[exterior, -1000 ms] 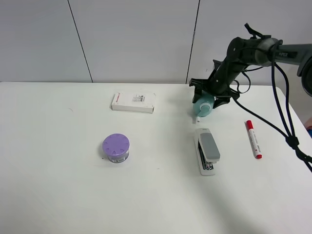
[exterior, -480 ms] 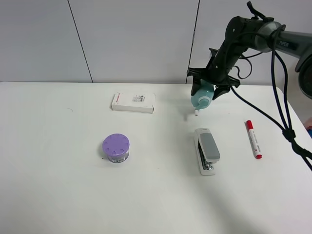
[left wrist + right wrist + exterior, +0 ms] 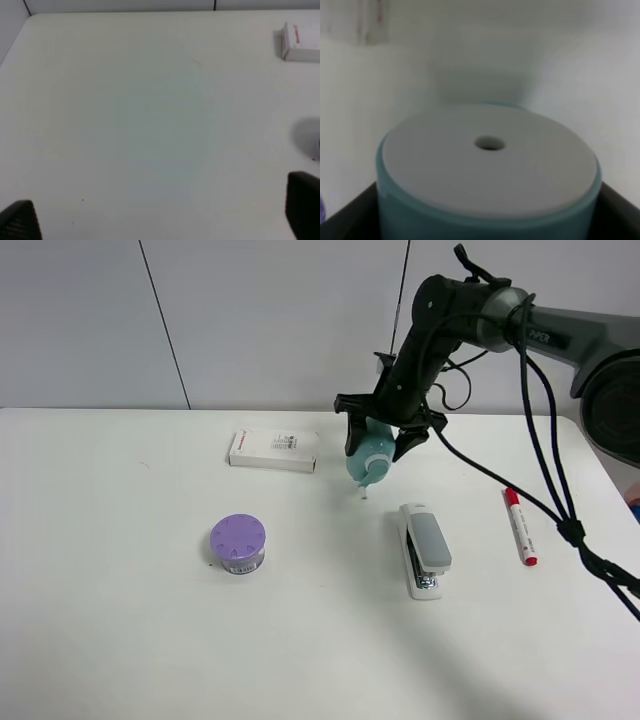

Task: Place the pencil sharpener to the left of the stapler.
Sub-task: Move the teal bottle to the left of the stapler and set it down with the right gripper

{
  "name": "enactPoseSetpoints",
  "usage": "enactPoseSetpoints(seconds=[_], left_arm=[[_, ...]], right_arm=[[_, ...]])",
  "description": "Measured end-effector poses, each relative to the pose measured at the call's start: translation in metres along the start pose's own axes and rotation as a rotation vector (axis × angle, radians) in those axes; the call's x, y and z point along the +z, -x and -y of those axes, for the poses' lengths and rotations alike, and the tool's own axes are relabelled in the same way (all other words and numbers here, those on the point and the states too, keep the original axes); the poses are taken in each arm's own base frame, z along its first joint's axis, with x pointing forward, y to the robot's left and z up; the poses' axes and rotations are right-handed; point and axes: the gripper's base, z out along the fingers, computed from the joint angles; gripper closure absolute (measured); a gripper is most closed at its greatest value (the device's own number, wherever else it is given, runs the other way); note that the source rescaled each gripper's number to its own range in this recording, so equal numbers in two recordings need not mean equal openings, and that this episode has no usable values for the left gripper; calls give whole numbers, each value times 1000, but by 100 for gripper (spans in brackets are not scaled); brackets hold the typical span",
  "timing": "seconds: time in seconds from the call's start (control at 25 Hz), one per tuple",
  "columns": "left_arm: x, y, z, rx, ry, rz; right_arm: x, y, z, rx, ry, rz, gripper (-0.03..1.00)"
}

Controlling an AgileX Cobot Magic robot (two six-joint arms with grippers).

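pencil sharpener (image 3: 368, 462) in right end effector (image 3: 377, 447), long axis near-upright, crank down

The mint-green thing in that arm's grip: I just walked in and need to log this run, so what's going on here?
The right end effector is shut on the pencil sharpener and holds it, apparently just off the table, behind the stapler's far end and slightly to its left. The stapler lies flat and untouched, with a red marker to its right. The left end effector hangs open over the table, holding nothing.
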Motion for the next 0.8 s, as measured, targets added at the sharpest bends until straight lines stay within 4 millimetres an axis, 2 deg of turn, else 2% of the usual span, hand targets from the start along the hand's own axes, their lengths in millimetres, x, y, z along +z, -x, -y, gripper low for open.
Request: enactPoseSetpoints(seconds=[0.2,0.56,0.68,0.8], left_arm=[[0,0,0,0,0,0],[0,0,0,0,0,0],[0,0,0,0,0,0],[0,0,0,0,0,0]], right_arm=[[9,-15,-32,-82,-7,-46,97],[21,-39,-78,-216,-37,-74,97],[24,-44,-85,-236,-37,-85,97],[23,-52,-83,-234,-47,-103,97]])
